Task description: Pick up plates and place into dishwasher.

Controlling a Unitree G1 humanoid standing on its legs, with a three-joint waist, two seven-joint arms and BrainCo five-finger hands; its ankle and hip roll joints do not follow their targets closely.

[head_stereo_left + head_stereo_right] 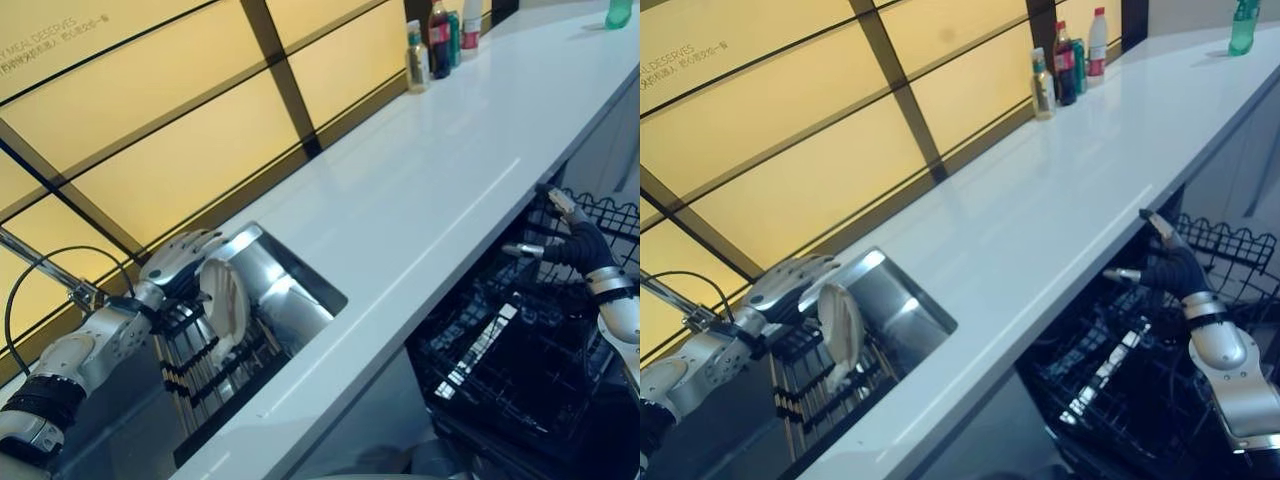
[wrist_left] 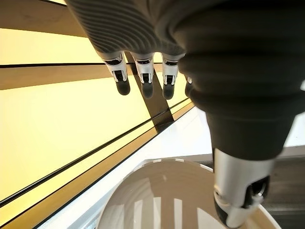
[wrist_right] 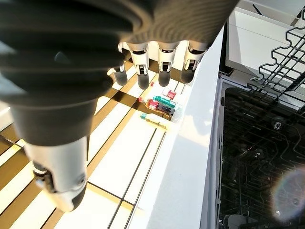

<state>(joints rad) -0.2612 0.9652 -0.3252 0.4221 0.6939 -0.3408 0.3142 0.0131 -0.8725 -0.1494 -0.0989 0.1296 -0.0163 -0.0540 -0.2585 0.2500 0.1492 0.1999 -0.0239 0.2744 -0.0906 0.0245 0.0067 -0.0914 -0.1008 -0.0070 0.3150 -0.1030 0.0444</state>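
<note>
White desk (image 1: 430, 190) runs between the sink (image 1: 285, 290) and the open dishwasher rack (image 1: 510, 360). A pale plate (image 1: 222, 305) stands on edge in the dark rack in the sink, the left hand (image 1: 180, 262) draped over its rim, fingers loosely extended, thumb at the plate's edge. Beyond the desk's front edge, the right hand (image 1: 1165, 262) hovers spread and empty above the dishwasher rack. Bottles (image 1: 438, 40) cluster at the desk's far end.
</note>
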